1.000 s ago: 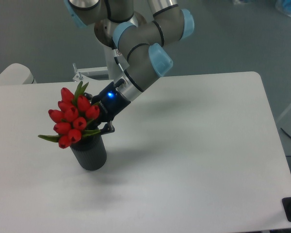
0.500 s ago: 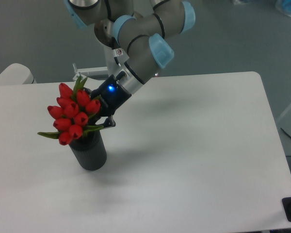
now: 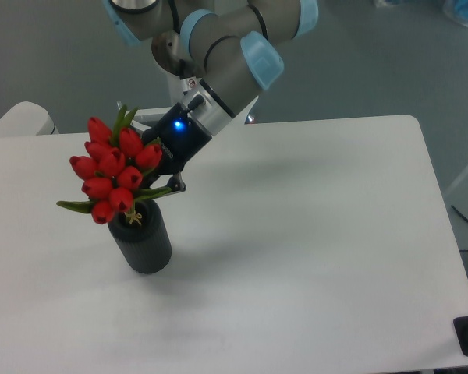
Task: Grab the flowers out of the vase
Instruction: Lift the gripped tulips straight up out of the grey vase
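- Lifted higher than half a second ago: bunch of red tulip buds with slim green leaves [image 3: 113, 173], pale bound stems now showing at the mouth of the vase.
- Shifted up and a little to the far left as well: black two-finger gripper [image 3: 160, 178] on the grey arm with pale blue joint caps [image 3: 230, 66].
- Clenched on the bunch from its right side, fingers mostly hidden behind blooms and leaves.
- Tilted to the left above the short dark grey ribbed cylindrical vase [image 3: 144, 242], stem tips still inside it.
- Standing upright on the left part of the white table [image 3: 312, 241], where it stood before.
- Lit blue at the wrist.
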